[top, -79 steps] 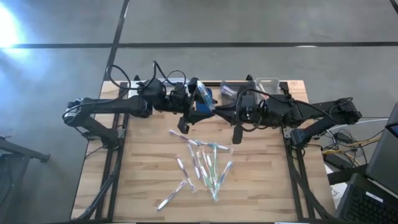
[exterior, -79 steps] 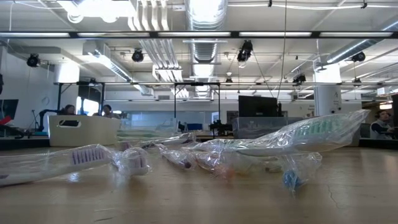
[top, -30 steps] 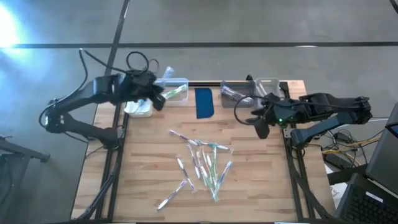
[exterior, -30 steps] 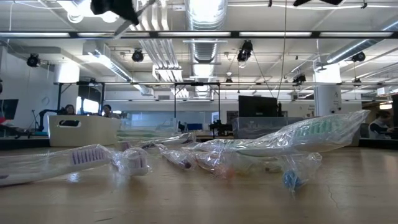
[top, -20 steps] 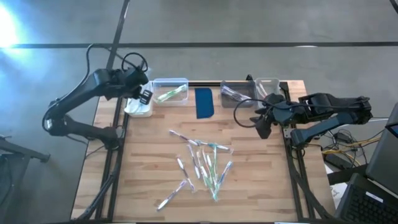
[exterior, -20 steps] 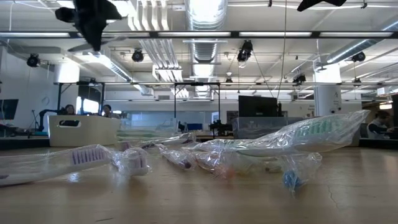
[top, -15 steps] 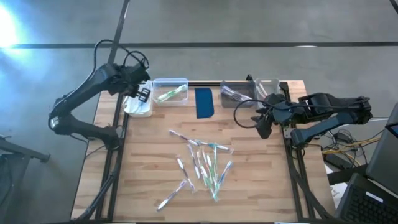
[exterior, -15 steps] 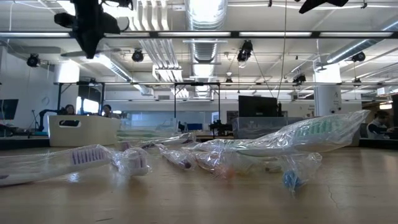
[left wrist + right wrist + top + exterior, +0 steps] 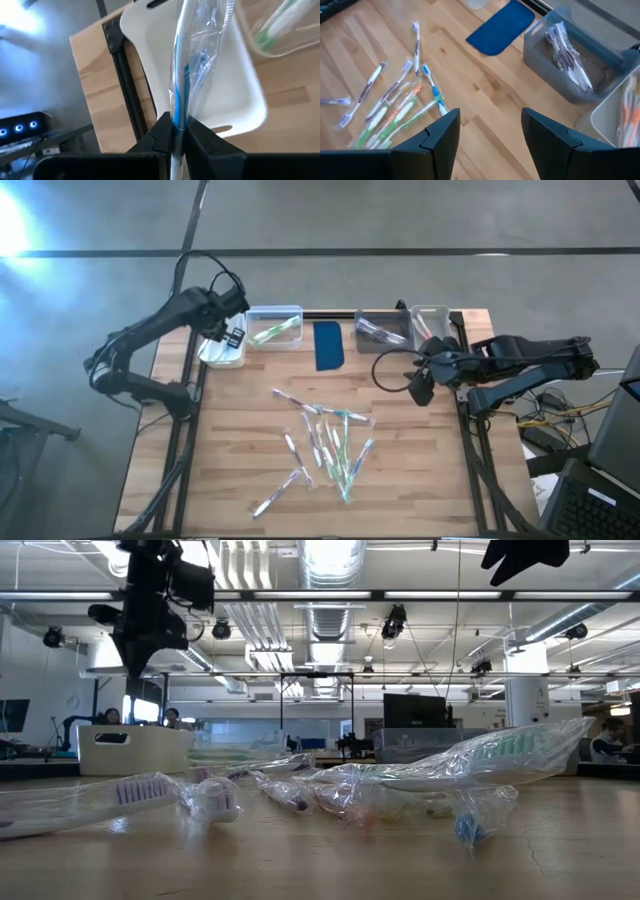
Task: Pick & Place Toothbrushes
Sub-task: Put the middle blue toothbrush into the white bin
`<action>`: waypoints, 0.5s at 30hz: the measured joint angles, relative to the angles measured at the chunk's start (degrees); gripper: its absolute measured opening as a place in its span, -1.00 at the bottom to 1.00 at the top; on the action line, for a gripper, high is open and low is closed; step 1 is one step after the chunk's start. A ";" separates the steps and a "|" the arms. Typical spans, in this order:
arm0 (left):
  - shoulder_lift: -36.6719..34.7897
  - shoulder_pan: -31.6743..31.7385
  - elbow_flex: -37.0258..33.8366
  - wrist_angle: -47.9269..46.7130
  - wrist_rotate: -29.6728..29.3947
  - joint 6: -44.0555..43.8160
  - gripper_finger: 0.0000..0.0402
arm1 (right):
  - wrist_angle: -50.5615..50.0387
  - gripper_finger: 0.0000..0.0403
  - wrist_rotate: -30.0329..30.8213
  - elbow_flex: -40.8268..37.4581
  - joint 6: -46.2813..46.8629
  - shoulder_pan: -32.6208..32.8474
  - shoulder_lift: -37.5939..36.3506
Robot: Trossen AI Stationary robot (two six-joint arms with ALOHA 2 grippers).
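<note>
Two arms worked the wooden table (image 9: 240, 440) at that moment. The left arm reached in from beyond the table's left edge, elbow bent, its left gripper (image 9: 232, 333) poised over the white bin (image 9: 222, 352) at the far left corner. And its jaws were pinched tight on a blue toothbrush (image 9: 181, 95) in a crinkly clear wrapper, the stick hanging over the smooth white bin!

Over on the other side, the right arm lay stretched across the table's right edge, the right gripper (image 9: 421, 388) hanging above bare wood, just in front of the grey bin (image 9: 380, 332). Its fingers (image 9: 440, 135) stood wide apart, nothing between them.

Plenty of open board lay around the loose toothbrushes (image 9: 325, 445), which sat in a scattered pile mid-table, thin sticks in shiny wrappers with green, blue and orange touches. Along the far edge the bins ran in a row: the white one, a clear bin (image 9: 273, 325) with a green brush inside, a flat blue pad (image 9: 328, 344), the grey bin of wrapped brushes, then another clear bin (image 9: 430, 320) with orange ones.
</note>
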 joint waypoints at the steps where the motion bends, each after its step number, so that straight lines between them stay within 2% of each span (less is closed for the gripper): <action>1: 0.02 0.38 -1.00 0.44 0.02 0.04 -0.86 | -0.02 0.03 0.00 -0.33 0.37 -0.01 -0.01; 7: 0.11 2.62 -6.26 5.94 0.20 2.32 -0.86 | 0.13 0.05 -0.05 -1.97 2.42 0.00 -0.04; 15: 1.46 4.16 -7.87 11.17 1.95 4.99 -0.86 | 0.37 -0.02 -0.15 -2.34 3.55 0.00 -0.04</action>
